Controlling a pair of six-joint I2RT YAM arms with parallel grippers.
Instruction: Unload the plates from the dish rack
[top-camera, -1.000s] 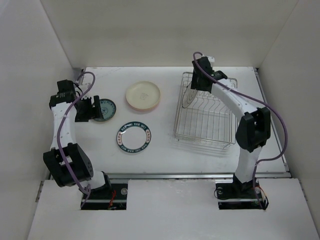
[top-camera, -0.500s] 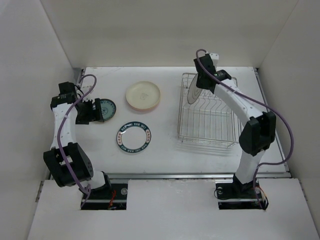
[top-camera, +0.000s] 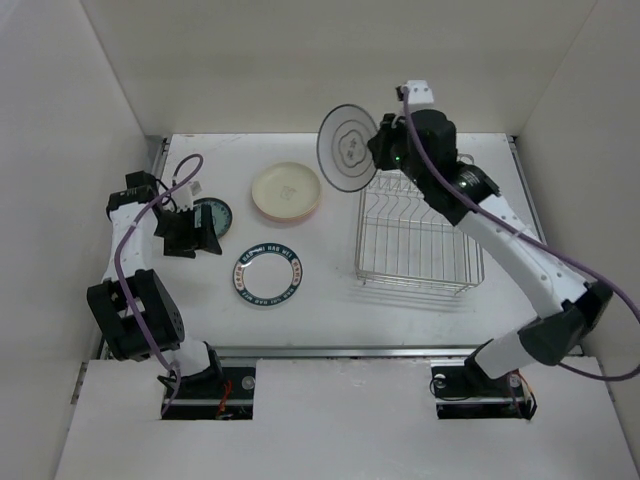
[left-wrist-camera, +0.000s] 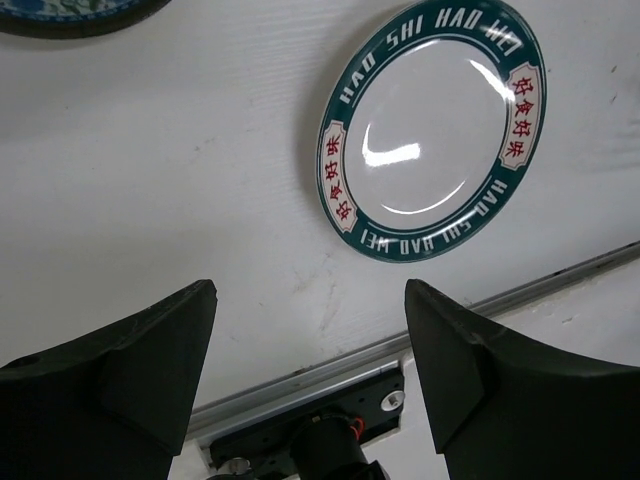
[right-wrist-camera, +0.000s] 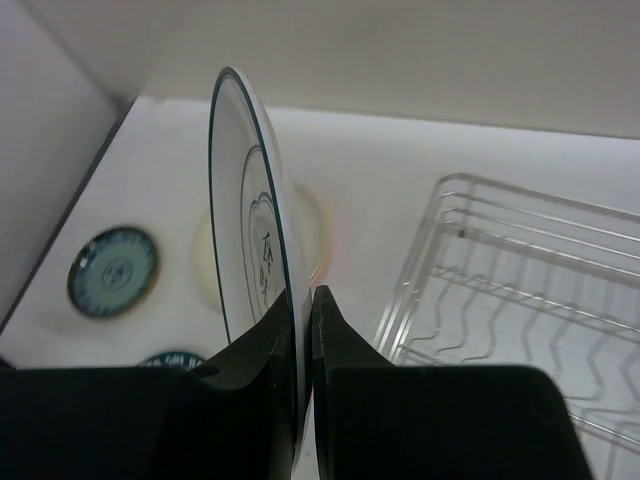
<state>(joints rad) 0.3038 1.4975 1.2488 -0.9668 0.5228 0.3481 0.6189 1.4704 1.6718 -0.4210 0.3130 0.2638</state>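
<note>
A white counter (top-camera: 330, 300) spans the view, closed in by a pale back wall (top-camera: 300, 60) and a side wall (top-camera: 60, 150) at each end. A metal rail (top-camera: 340, 351) runs along its near edge, with a white panel (top-camera: 340, 420) just in front of that.

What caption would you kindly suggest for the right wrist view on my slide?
Right claw grips a white line-patterned plate upright by its rim, with the dish rack to its right.

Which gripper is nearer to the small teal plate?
Left. The left gripper sits beside the small teal plate; the right gripper is far off, holding a white plate near the dish rack.
</note>
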